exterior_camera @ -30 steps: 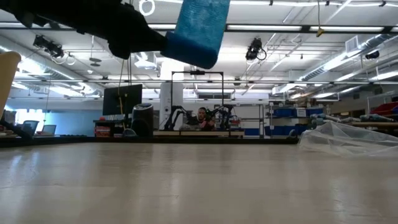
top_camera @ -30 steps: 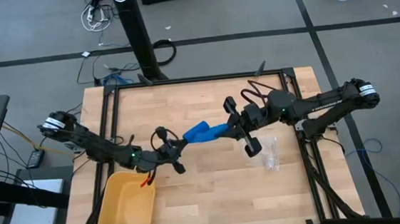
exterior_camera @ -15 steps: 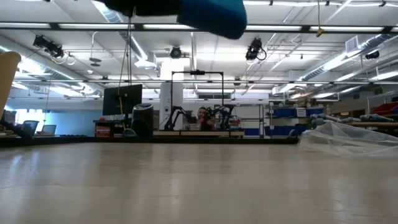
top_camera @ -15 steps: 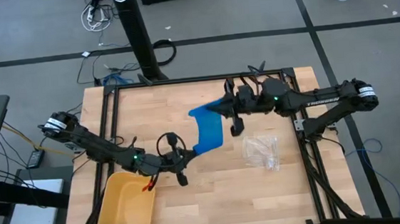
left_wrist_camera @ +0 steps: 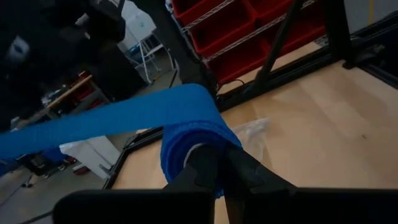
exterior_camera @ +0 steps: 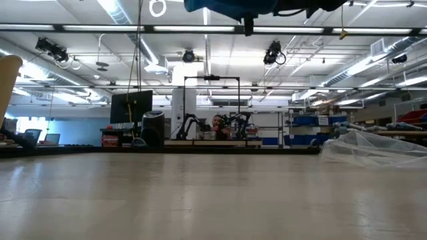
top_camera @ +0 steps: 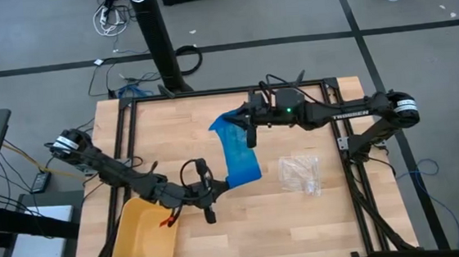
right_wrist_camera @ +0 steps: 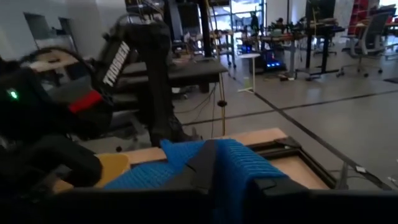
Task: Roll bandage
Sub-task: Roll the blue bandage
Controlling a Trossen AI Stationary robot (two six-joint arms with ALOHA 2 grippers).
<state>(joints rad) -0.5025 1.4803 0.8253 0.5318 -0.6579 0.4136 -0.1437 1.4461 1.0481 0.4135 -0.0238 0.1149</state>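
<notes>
Between the two sets of fingers, the bandage (top_camera: 238, 155) had stretched longer; left fingers (top_camera: 210, 189) stayed clamped on its rolled end, right fingers (top_camera: 242, 126) pinching its free end, readying further winding.

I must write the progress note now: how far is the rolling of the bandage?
Done: a thick roll sits at the left gripper, shut on the bandage. In hand: the right gripper holds the other end, with the strip stretched between them above the table. Left: only that short strip is still unrolled.
</notes>
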